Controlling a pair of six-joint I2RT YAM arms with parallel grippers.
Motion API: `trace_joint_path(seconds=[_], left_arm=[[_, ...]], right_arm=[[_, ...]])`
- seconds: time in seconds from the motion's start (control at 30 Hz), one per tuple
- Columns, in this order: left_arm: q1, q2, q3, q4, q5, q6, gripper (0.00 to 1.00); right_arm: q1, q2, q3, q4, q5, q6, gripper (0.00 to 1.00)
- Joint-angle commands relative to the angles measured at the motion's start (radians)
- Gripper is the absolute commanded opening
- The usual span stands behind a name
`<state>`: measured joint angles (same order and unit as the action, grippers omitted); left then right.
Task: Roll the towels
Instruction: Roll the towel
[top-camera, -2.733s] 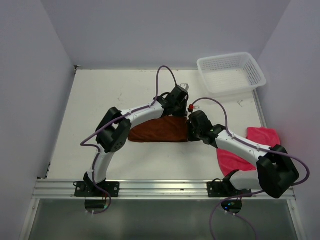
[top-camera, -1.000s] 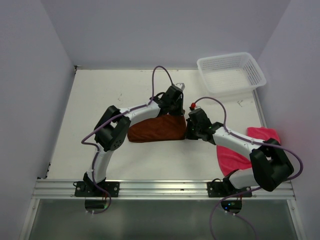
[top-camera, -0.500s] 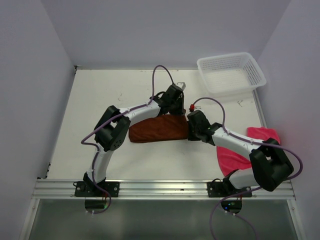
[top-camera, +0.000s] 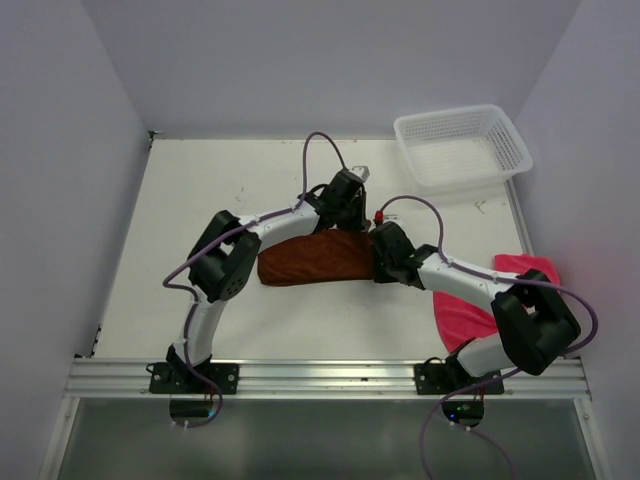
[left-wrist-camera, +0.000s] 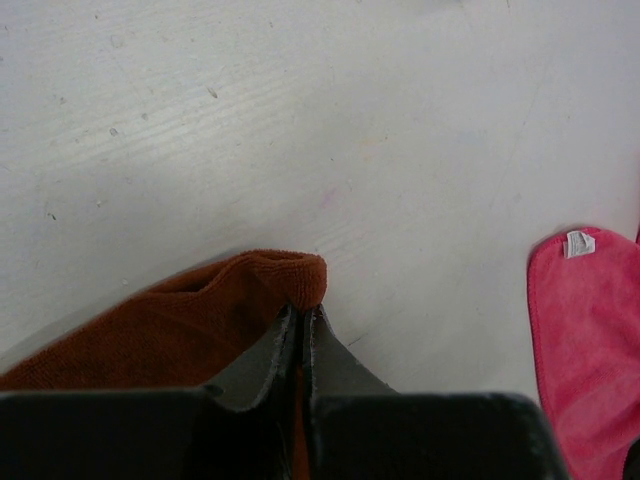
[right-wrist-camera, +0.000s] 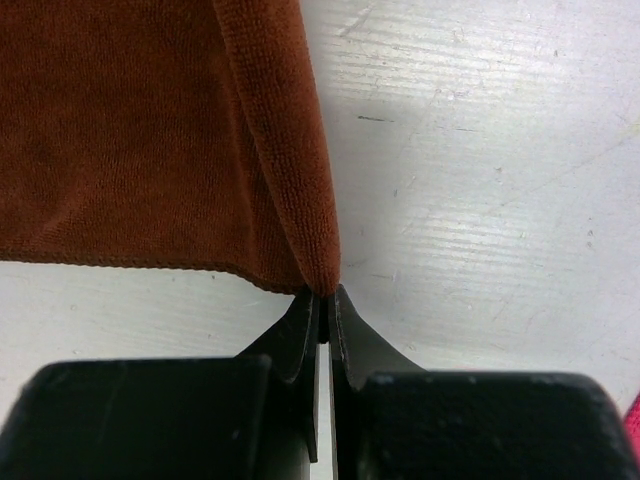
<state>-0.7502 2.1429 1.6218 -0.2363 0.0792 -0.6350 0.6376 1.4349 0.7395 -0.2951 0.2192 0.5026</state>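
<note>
The rust-brown towel (top-camera: 310, 260) lies folded in the middle of the table. My left gripper (top-camera: 345, 228) is shut on its far right corner (left-wrist-camera: 300, 280). My right gripper (top-camera: 374, 268) is shut on its near right corner (right-wrist-camera: 318, 270), the cloth hanging from the fingertips. The bright pink towel (top-camera: 480, 300) lies flat at the right, partly under my right arm; its edge with a white label shows in the left wrist view (left-wrist-camera: 585, 330).
A white plastic mesh basket (top-camera: 462, 146) stands at the back right corner. Walls close the table on the left, back and right. A metal rail (top-camera: 320, 375) runs along the near edge.
Both grippers have kept their hold on the brown towel's right end. The right gripper has shifted slightly left and toward the towel; the towel's shape has changed a little.
</note>
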Motion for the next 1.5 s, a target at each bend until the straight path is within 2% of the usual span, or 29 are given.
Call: trace_joint_path(seconds=[0.0,0.47,0.7,0.8,1.0,1.1,1.23,1.37,1.47], left_arm=[[0.028,-0.021,-0.017,0.069,0.002,0.02,0.03],[0.051,-0.035,-0.065,0.101,0.016,0.021,0.03],[0.068,-0.046,-0.111,0.127,0.03,0.02,0.03],[0.072,-0.049,-0.123,0.132,0.031,0.02,0.02],[0.08,-0.049,-0.149,0.147,0.042,0.021,0.02],[0.081,-0.049,-0.16,0.149,0.042,0.021,0.02],[0.086,-0.052,-0.172,0.155,0.044,0.023,0.02],[0.091,-0.055,-0.183,0.155,0.042,0.021,0.02],[0.094,-0.058,-0.192,0.161,0.047,0.021,0.02]], right_arm=[[0.01,0.007,0.031,0.007,0.006,-0.012,0.0],[0.022,0.036,0.069,0.022,-0.064,-0.021,0.0],[0.03,0.067,0.077,0.03,-0.093,-0.036,0.06],[0.031,0.056,0.077,0.03,-0.099,-0.044,0.11],[0.028,-0.023,0.087,0.002,-0.13,-0.05,0.28],[0.022,-0.082,0.078,0.008,-0.149,-0.032,0.32],[-0.062,-0.132,0.046,0.042,-0.214,0.037,0.37],[-0.179,-0.145,-0.034,0.16,-0.43,0.135,0.42],[-0.225,-0.111,-0.046,0.2,-0.46,0.165,0.42]])
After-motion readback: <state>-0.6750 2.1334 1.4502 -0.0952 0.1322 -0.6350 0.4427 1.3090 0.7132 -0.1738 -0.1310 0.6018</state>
